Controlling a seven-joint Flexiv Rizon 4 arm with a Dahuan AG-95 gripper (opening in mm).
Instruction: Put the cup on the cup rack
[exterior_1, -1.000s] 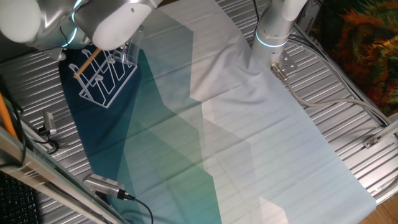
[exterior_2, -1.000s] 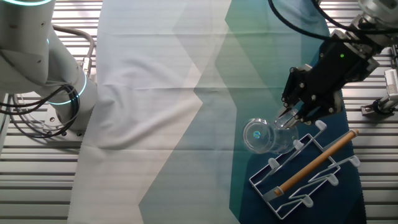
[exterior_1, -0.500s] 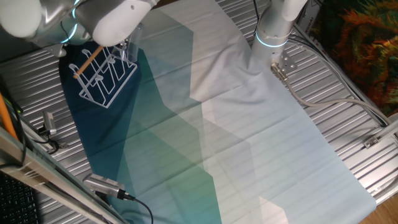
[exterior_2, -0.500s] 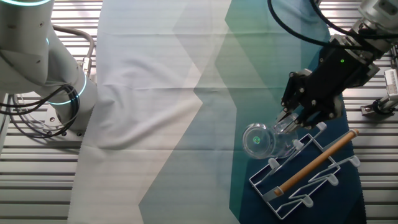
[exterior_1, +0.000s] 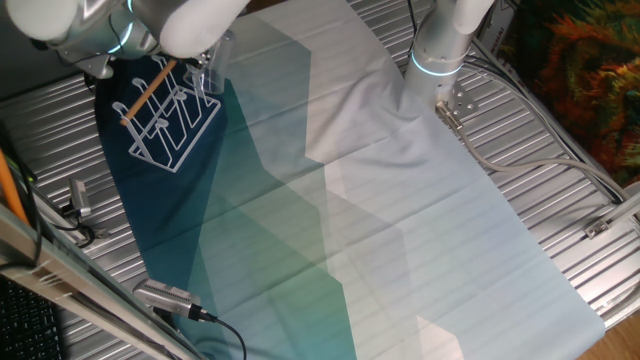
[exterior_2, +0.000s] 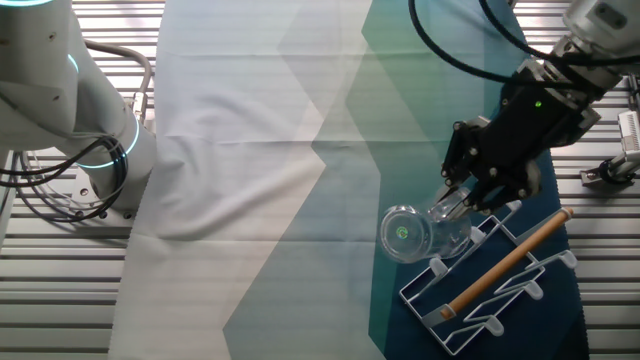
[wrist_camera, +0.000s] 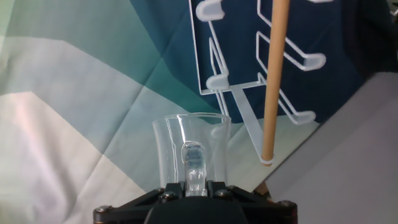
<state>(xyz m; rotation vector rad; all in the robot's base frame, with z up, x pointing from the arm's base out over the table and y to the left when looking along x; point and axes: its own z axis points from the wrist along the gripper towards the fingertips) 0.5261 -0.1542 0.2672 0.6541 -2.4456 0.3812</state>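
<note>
The clear glass cup (wrist_camera: 191, 148) sits right in front of the hand camera, its handle pinched between the fingers of my gripper (wrist_camera: 193, 184), which is shut on it. From the other fixed view the cup (exterior_2: 410, 232) hangs tilted on its side just left of the white wire cup rack (exterior_2: 500, 280), close to the rack's near-left end, held by the black gripper (exterior_2: 458, 200). The rack's wooden rod (wrist_camera: 273, 81) runs down the right of the hand view. In one fixed view the rack (exterior_1: 165, 115) lies partly behind the arm and the cup (exterior_1: 210, 70) shows only faintly.
A patterned cloth (exterior_2: 300, 180) in white, teal and dark blue covers the ribbed metal table (exterior_2: 60, 280). The arm's base (exterior_2: 60, 100) stands at the left. Small metal devices with cables (exterior_1: 165, 298) lie by the table edge.
The gripper with the cup has shifted a little to the left and toward the bottom of the other fixed view. The rack has not moved.
</note>
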